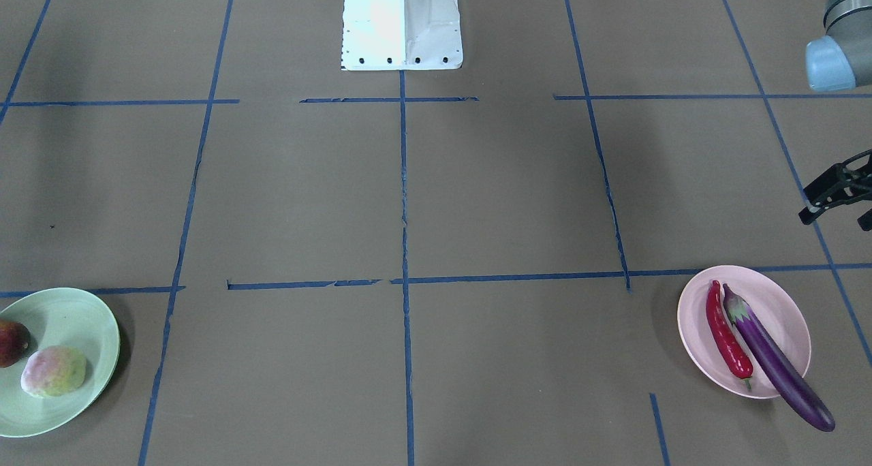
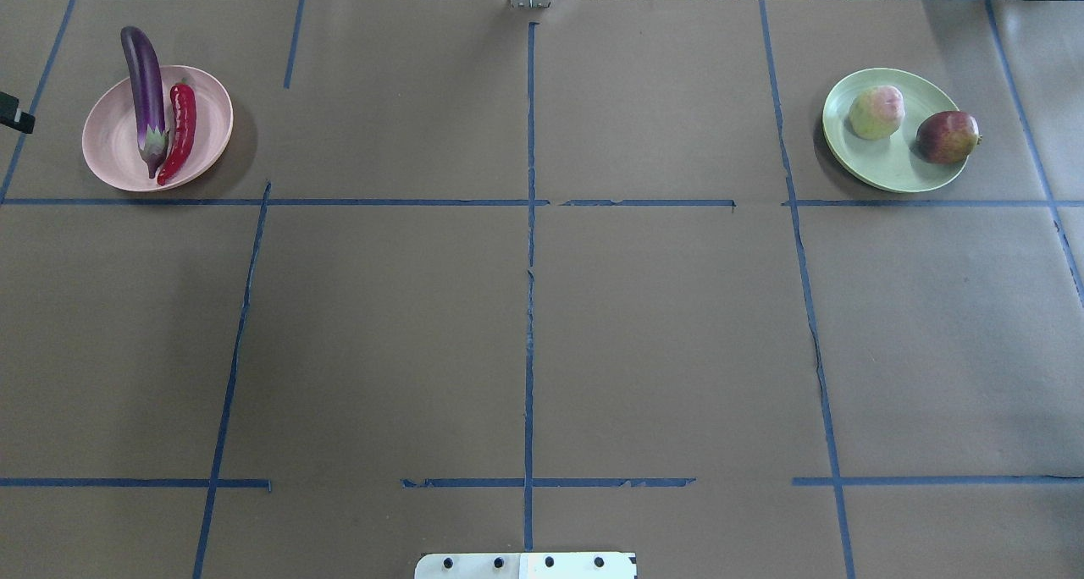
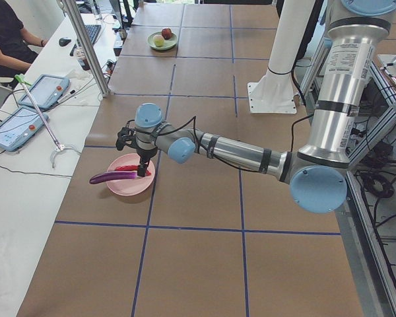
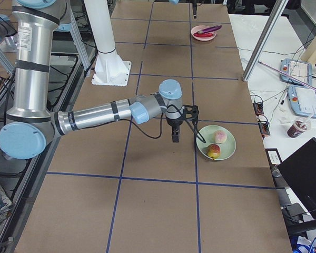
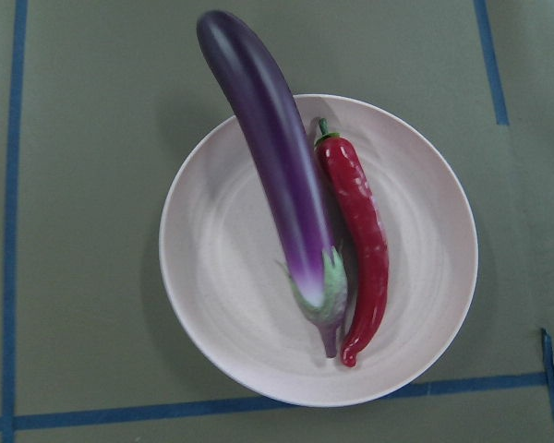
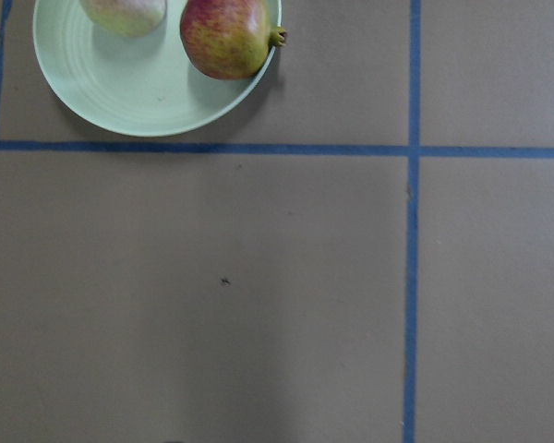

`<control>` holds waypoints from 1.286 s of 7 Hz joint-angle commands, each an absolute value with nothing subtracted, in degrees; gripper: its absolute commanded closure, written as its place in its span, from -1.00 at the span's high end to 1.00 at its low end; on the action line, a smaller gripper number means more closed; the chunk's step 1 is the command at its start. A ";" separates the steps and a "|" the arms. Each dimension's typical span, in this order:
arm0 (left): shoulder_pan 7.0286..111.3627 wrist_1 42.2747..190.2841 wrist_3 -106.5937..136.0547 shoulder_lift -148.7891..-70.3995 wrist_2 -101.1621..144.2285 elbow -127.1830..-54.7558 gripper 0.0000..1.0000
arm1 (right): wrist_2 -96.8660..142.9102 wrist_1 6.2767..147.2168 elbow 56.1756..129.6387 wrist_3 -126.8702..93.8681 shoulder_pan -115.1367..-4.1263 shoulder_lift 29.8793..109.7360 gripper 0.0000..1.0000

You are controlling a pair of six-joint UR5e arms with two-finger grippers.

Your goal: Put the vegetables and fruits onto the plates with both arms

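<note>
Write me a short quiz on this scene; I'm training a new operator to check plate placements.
1. True or false: the eggplant lies wholly inside the pink plate.
2. What lies beside the eggplant on that plate? A) a banana B) the red chili pepper C) nothing
3. Fill in: the green plate holds ___ fruits.
Key: 1 false, its rounded end overhangs the rim; 2 B; 3 two, the pomegranate-like fruit and the pale fruit.
</note>
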State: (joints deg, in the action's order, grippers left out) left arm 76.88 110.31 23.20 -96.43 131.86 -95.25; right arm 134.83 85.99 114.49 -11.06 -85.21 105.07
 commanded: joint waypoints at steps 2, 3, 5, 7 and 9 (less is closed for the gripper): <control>84.62 94.88 0.15 -86.07 133.51 -104.04 1.00 | 135.35 97.82 114.87 10.36 -92.37 111.69 1.00; 85.86 89.44 -2.96 -83.52 133.42 -104.15 1.00 | 134.74 97.65 114.79 10.46 -92.37 112.32 1.00; 85.87 86.76 -3.60 -78.68 133.85 -105.28 1.00 | 134.12 97.82 114.78 10.46 -91.50 112.24 1.00; 86.13 83.14 -3.87 -78.76 134.56 -107.56 1.00 | 134.82 97.91 114.61 10.46 -89.92 112.24 1.00; 86.40 83.41 -3.43 -78.31 133.95 -111.52 1.00 | 134.65 97.82 114.52 10.55 -89.74 112.32 1.00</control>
